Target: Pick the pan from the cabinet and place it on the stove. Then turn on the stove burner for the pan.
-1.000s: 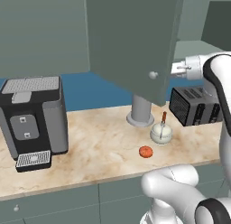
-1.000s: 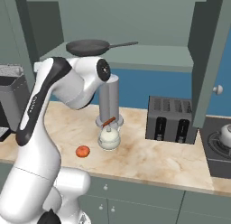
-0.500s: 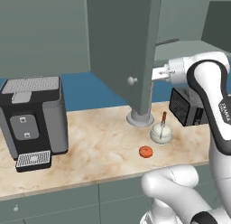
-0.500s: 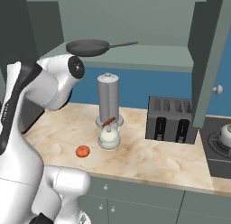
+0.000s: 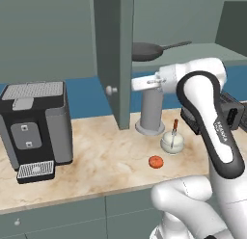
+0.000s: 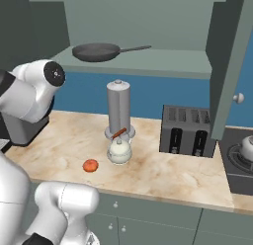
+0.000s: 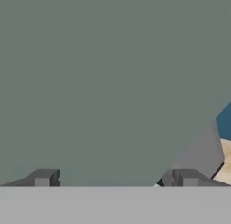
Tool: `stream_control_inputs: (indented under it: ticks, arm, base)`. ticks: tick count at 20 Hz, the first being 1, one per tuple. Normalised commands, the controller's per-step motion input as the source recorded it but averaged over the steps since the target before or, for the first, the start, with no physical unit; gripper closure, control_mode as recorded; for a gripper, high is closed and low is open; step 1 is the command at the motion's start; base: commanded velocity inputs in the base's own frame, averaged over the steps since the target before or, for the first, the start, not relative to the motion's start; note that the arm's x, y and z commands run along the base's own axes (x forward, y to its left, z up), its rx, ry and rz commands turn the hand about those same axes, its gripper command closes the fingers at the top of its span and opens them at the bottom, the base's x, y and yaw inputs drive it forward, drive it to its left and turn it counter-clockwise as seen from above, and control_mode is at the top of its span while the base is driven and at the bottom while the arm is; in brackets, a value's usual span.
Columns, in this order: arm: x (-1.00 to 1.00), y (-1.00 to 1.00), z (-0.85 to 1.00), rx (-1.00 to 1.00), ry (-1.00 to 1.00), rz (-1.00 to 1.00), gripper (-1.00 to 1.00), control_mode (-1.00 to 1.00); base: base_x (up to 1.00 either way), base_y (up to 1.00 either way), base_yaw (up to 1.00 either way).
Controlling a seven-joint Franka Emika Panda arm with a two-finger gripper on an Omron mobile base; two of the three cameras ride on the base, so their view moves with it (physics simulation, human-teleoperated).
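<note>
Up on the open cabinet [image 5: 113, 59] shelf the pan [image 5: 146, 50] sits untouched while its left door has swung wide, the end effector [image 7: 115, 178] spread empty against it, clearing the reach.

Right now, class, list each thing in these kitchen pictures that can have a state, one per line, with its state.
cabinet: both doors open.
pan: upright on the cabinet shelf, not held.
tool: open, empty, close against a cabinet door.
toaster: upright on the counter, slots empty.
coffee machine: upright on the counter, no cup under it.
kettle: resting on the stove.
</note>
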Motion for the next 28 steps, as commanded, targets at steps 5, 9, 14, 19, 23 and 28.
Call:
stream_control_inputs:
  ticks: [5,9,14,19,23,28]
  arm:
    - [0.00,0.24,-0.07,0.00,0.00,0.00,-1.00,-1.00]
    - [0.00,0.03,0.00,0.00,-0.06,0.00,-1.00,-1.00]
    - [-0.04,-0.41,0.00,0.03,-0.08,-0.11,-1.00,-1.00]
    - [-0.04,-0.80,0.00,0.10,-0.01,-0.23,-1.00,-1.00]
    - [0.00,-0.85,0.03,0.12,0.00,-0.30,-1.00,-1.00]
    - [0.06,-0.83,0.13,0.10,0.09,-0.36,-1.00,-1.00]
  base:
    - [0.00,0.00,0.00]
    - [0.00,0.00,0.00]
    - [0.00,0.00,0.00]
    - [0.00,0.00,0.00]
    - [0.00,0.00,0.00]
    - [0.00,0.00,0.00]
